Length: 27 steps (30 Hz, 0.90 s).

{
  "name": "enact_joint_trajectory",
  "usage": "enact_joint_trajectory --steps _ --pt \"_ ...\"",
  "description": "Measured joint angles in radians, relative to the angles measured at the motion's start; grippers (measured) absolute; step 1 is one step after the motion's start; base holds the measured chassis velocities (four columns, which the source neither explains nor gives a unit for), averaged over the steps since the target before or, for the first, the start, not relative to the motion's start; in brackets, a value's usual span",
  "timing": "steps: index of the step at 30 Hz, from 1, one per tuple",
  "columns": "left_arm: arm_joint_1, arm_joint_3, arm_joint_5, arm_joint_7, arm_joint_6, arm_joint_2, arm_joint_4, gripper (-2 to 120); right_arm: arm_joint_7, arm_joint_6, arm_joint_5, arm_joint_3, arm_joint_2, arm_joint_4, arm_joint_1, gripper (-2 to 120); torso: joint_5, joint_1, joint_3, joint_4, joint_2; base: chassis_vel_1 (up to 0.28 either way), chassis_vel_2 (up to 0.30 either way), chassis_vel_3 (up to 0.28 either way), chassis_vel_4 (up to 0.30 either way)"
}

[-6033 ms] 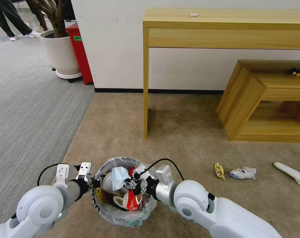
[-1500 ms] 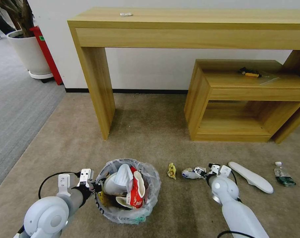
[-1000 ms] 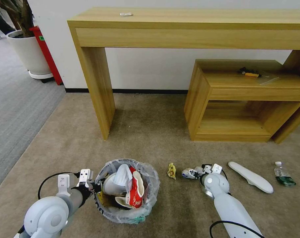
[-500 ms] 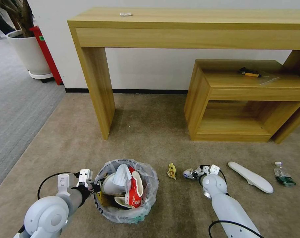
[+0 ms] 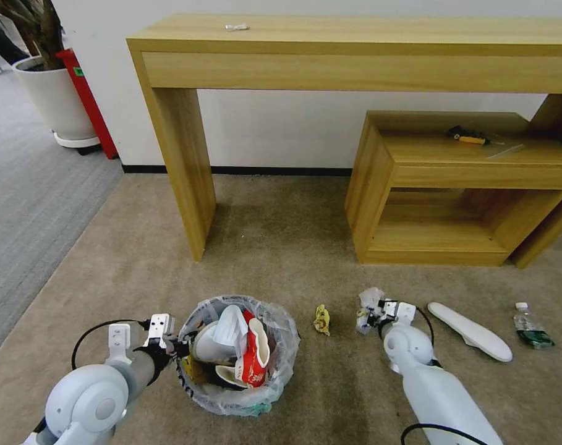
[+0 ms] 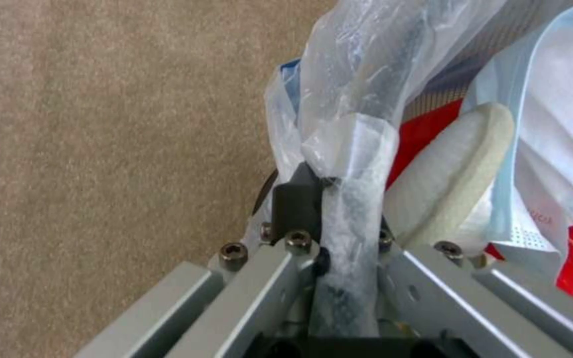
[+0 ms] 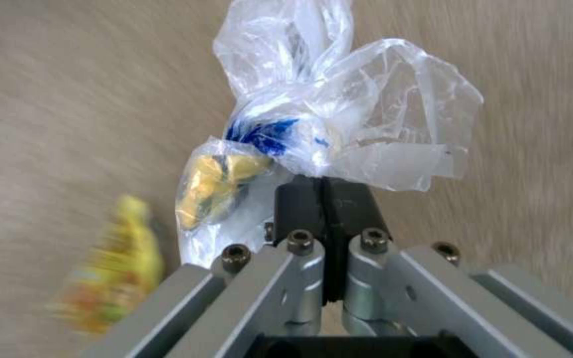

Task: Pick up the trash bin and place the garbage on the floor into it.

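1. Lifted off the carpet since half a second ago, the clear plastic packet (image 5: 368, 307) now hangs from the right gripper (image 5: 374, 316), raised above the floor (image 5: 281, 247) where it lay; the head camera has not shifted in that time.
2. Seen from the right wrist, the black fingertips (image 7: 300, 199) are pinched together on a fold of the packet (image 7: 326, 129), blue-white and yellow scraps showing through the film.
3. At the robot's left, the left gripper (image 5: 177, 350) is clamped on the rim of the trash bin (image 5: 281, 377); the left wrist view shows its fingers (image 6: 293, 204) closed over rim and crinkled liner (image 6: 359, 99).
4. Already in the bin: a red paper cup (image 5: 254, 358), a face mask (image 5: 230, 324), a white slipper (image 5: 208, 346).
5. Not yet gathered: a yellow wrapper (image 5: 321, 319) just right of the bin, a second white slipper (image 5: 472, 330), a clear bottle (image 5: 528, 326) farthest right.
6. Judged by looks, the packet is light, limp and slippery; a deep pinch on bunched film should hold better than a loose edge, which could slide free in transit.
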Motion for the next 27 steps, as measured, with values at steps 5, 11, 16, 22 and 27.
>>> enact_joint_trajectory --steps 5,11,16,22,27 --pt "-0.007 0.012 0.001 -0.005 0.0 0.004 0.0 0 0.002 -0.019 0.049 -0.043 -0.094 0.235 -0.008 0 -0.0003 0.0 0.0 0.0001 0.0 0.0 0.0 0.0 0.0" --pt "-0.02 0.028 -0.006 -0.02 0.0 0.021 0.005 0 0.007 -0.049 0.175 -0.143 -0.202 0.423 0.042 0 0.0 0.0 0.0 0.0002 0.0 0.0 0.0 0.0 0.0" --pt "-0.035 0.047 -0.012 -0.034 0.0 0.043 0.019 0 0.037 -0.1 0.362 -0.257 -0.263 0.58 0.135 0 0.0 0.0 0.0 0.0003 0.0 0.0 0.0 0.0 0.0" --pt "-0.055 0.068 -0.027 -0.051 0.0 0.053 0.029 0 0.049 -0.174 0.552 -0.338 -0.291 0.685 0.224 0 0.0 0.0 0.0 0.0004 0.0 0.0 0.0 0.0 0.0" --pt "-0.084 0.085 -0.059 -0.064 0.0 0.069 0.035 0 0.062 -0.219 0.702 -0.412 -0.331 0.768 0.293 0 0.0 0.0 0.0 0.0003 0.0 0.0 0.0 0.0 0.0"
